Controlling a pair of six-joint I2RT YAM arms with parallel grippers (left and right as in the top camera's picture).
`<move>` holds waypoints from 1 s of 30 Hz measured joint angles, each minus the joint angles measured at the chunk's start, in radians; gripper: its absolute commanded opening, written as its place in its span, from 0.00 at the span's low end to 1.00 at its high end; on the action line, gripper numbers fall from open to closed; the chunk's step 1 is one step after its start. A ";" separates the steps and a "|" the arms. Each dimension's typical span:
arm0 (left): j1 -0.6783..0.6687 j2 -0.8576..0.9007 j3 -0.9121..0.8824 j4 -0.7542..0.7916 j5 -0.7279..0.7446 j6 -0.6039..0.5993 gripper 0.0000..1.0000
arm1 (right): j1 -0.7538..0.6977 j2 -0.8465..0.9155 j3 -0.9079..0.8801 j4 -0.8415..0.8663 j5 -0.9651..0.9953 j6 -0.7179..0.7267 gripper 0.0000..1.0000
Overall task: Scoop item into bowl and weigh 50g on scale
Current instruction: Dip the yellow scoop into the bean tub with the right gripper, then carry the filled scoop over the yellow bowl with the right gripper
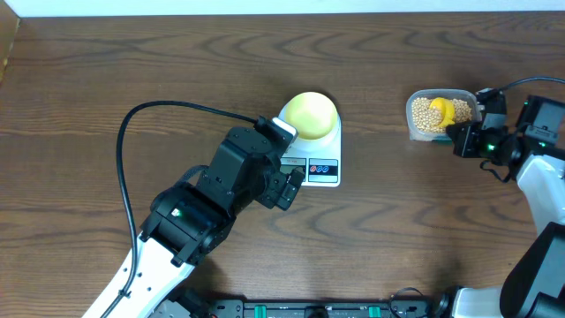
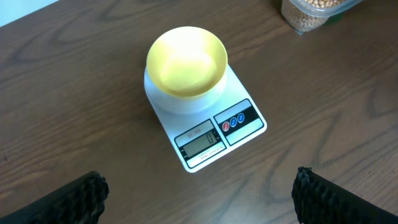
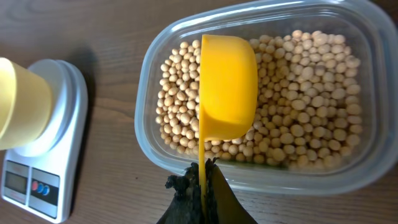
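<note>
The pale-yellow bowl (image 1: 310, 114) stands empty on the white scale (image 1: 323, 168); both also show in the left wrist view, bowl (image 2: 186, 61) and scale (image 2: 211, 140), and at the left of the right wrist view, bowl (image 3: 22, 104) and scale (image 3: 46, 180). My left gripper (image 1: 290, 187) is open and empty just in front of the scale (image 2: 199, 193). My right gripper (image 1: 459, 132) is shut on the handle of a bright yellow scoop (image 3: 227, 87), its cup turned on edge over the tan beans (image 3: 298, 118) in the clear tub (image 1: 439, 113).
The clear tub (image 3: 155, 68) sits at the right of the table, apart from the scale; its corner shows in the left wrist view (image 2: 311, 12). A black cable (image 1: 132, 132) loops from the left arm over the table's left half.
</note>
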 measured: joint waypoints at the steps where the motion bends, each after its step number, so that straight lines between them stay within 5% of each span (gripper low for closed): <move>1: 0.000 0.000 0.000 0.000 0.000 0.000 0.97 | -0.009 0.000 0.000 0.000 -0.012 0.000 0.01; 19: 0.000 0.000 0.000 0.000 0.000 0.000 0.97 | -0.145 0.000 0.000 0.001 -0.305 0.003 0.01; 30: 0.000 0.000 0.000 0.000 0.000 0.000 0.97 | -0.130 0.000 0.000 0.083 -0.354 0.144 0.01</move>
